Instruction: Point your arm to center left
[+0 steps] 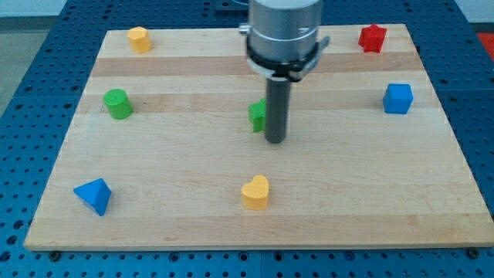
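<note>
My tip (275,140) rests on the wooden board (193,162) near its middle. A green block (257,115) sits just to the tip's left, partly hidden behind the rod, touching or nearly touching it. A green cylinder (118,103) stands at the board's centre left, far to the tip's left. A yellow heart-shaped block (255,192) lies below the tip.
A yellow block (139,38) is at the top left, a red block (372,37) at the top right, a blue cube (398,98) at the right, and a blue triangular block (94,195) at the bottom left. Blue pegboard (31,46) surrounds the board.
</note>
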Available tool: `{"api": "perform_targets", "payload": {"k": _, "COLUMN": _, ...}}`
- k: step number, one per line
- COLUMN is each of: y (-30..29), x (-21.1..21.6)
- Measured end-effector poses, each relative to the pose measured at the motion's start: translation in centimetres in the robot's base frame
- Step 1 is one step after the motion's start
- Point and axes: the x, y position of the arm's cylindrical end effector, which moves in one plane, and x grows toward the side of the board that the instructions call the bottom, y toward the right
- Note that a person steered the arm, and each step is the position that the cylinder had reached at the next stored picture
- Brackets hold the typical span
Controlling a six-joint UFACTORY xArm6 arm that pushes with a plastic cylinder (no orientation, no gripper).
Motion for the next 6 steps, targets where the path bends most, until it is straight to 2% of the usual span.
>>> {"api": "perform_targets", "payload": {"k": 4, "y": -21.9, "x": -0.1}}
{"api": "perform_targets", "payload": {"k": 6, "y": -30.0, "x": -2.8}}
